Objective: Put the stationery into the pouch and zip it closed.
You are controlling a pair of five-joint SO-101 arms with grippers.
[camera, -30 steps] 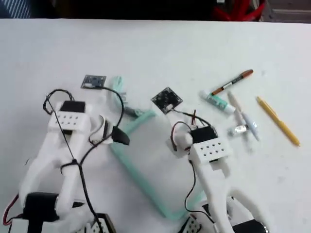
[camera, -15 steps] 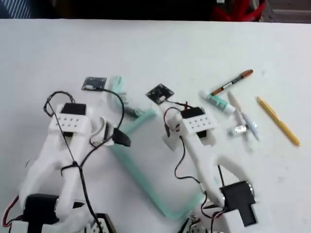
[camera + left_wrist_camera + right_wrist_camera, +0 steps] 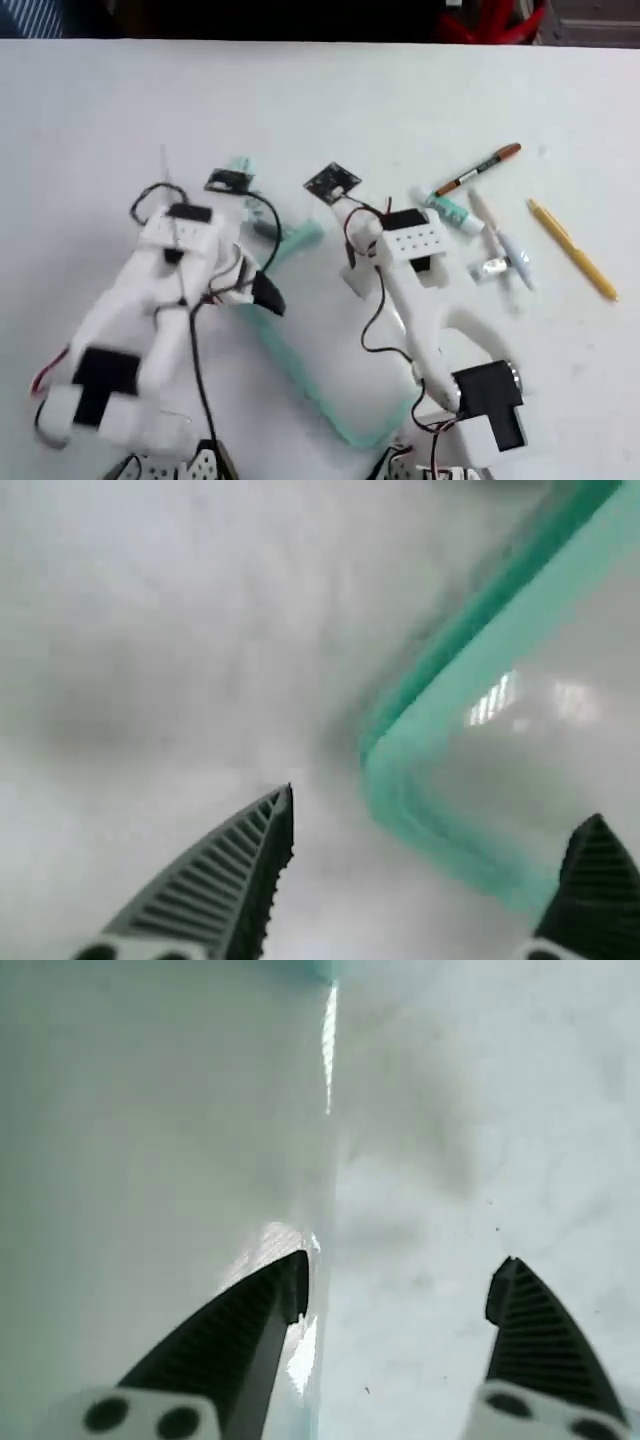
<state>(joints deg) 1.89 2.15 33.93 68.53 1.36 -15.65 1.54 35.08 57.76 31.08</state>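
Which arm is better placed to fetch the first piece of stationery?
Right, probably. The right pincer, open, sits at the pouch side nearest the glue stick and pens; the left pincer, also open, is at the pouch corner farther away.

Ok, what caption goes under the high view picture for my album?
Left arm and right arm lean over the green-edged pouch while yellow pen, marker and white tube wait nearby.

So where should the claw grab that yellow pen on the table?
Around its middle, straight down from above. The yellow pen lies flat and slanted on the table, apart from the other pens, with room along both long sides. Turn the open right claw so it closes across the thin barrel, not along it.
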